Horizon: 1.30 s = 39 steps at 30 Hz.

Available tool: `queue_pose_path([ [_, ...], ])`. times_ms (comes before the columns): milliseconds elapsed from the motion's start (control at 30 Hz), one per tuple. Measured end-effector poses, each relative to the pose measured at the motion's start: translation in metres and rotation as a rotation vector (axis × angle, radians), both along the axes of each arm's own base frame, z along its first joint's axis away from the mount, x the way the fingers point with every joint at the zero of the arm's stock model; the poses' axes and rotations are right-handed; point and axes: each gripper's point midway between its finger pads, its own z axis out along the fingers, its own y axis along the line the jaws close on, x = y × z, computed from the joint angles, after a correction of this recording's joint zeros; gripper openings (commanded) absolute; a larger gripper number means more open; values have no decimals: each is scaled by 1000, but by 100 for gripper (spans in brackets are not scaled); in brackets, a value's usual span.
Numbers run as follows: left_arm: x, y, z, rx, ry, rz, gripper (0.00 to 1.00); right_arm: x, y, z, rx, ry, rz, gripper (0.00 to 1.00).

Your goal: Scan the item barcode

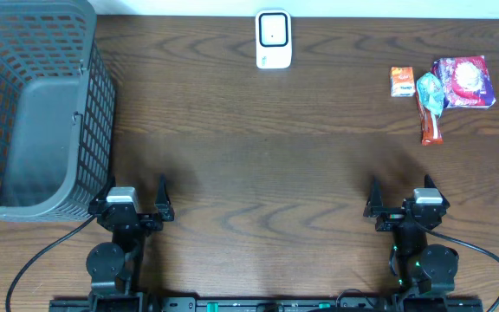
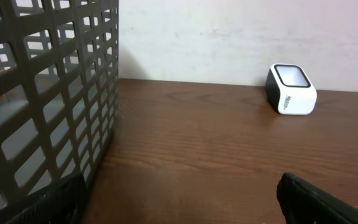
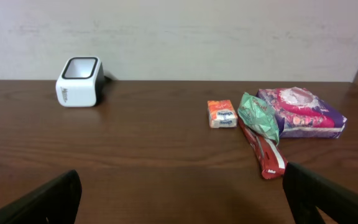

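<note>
two matching black arms are being shown from overhead. the left hand [image 1: 137,185] and the right hand [image 1: 401,185] are each being formed by two thin, dark, pointed fingers on a black crossbar, with a pale grey block [image 1: 121,198] being carried just behind it. round black joint housings [image 1: 105,258] are being seen lower down. a black cable [image 1: 33,264] is being trailed from each arm. small green lights [image 1: 418,264] are being shown on the right arm. in the wrist views the fingers [image 2: 319,202] are being seen as matte black wedges.
</note>
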Motion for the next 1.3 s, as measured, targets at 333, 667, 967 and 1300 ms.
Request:
queue_pose_path([
  [333, 0, 0, 0, 0, 0, 0, 98, 0, 0, 0, 10, 0, -1, 99],
  [667, 0, 0, 0, 0, 0, 0, 98, 0, 0, 0, 22, 0, -2, 99],
  [967, 0, 0, 0, 0, 0, 0, 98, 0, 0, 0, 23, 0, -2, 99],
  [1300, 0, 0, 0, 0, 0, 0, 98, 0, 0, 0, 23, 0, -2, 99],
])
